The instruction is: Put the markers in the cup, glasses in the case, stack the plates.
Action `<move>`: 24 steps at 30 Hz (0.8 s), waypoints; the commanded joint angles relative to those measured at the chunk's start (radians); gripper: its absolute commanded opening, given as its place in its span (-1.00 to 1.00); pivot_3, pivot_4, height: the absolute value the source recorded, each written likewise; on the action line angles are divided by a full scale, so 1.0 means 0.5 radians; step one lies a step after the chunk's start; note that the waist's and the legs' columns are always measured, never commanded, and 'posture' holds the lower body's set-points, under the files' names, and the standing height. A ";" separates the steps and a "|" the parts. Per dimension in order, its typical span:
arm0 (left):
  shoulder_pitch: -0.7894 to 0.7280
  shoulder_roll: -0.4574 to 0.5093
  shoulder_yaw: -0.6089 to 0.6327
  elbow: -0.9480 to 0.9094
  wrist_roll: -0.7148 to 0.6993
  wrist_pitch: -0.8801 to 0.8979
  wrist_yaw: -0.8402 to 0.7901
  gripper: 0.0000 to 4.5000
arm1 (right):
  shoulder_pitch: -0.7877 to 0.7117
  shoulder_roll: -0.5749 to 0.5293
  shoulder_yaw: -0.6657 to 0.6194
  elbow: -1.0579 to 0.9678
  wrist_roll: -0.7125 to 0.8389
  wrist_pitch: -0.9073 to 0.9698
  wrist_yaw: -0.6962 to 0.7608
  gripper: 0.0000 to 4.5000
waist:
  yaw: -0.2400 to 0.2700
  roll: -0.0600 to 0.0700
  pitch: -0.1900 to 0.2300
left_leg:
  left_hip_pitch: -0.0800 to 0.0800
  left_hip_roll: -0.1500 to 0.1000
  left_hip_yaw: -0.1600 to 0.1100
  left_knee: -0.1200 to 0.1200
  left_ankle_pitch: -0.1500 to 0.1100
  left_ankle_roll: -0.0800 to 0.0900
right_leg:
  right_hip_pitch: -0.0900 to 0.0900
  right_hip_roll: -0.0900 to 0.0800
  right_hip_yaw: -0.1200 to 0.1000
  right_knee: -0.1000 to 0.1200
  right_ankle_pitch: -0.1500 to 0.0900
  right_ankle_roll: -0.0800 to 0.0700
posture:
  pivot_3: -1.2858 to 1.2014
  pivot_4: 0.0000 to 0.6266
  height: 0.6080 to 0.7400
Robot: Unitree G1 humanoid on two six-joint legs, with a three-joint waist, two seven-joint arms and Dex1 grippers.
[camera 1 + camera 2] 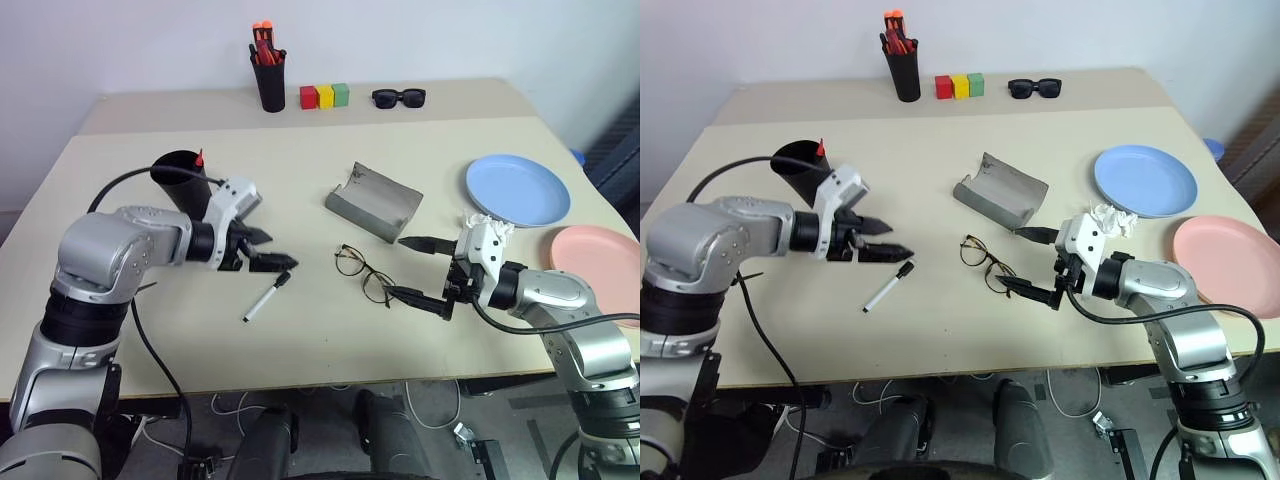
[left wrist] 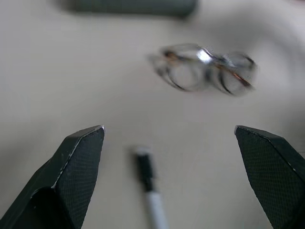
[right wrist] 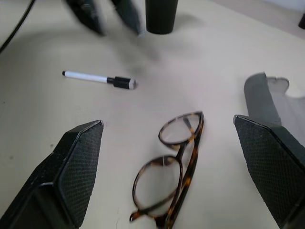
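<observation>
The black cup [image 1: 180, 176] stands at the left with the red-capped marker [image 1: 199, 158] sticking out of it. On the table in front of it lies the white marker with a black cap [image 1: 266, 298]. My left gripper [image 1: 275, 250] hovers open just above that marker, empty. The wire-framed glasses [image 1: 363, 272] lie folded mid-table, in front of the grey case [image 1: 373, 200], whose flap is open. My right gripper [image 1: 400, 266] is open beside the glasses, one finger on either side of their right end. The blue plate [image 1: 517, 188] and pink plate [image 1: 595, 258] lie side by side at the right.
At the back stand a black pen holder [image 1: 267, 78] with orange pens, three coloured blocks [image 1: 324, 96] and black sunglasses [image 1: 399, 97]. A crumpled white scrap [image 1: 1110, 216] lies beside the blue plate. The pink plate reaches the table's right edge.
</observation>
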 commanded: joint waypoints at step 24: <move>0.010 -0.373 -0.138 0.027 0.113 0.307 0.613 -0.77 | -0.089 0.082 0.034 -0.045 -0.011 -0.052 -0.102 1.00 | 0.019 -0.001 0.000 | -0.001 -0.001 0.000 0.003 0.001 -0.001 | 0.002 0.000 0.000 -0.002 0.000 0.000 | 0.03 -0.52 1.00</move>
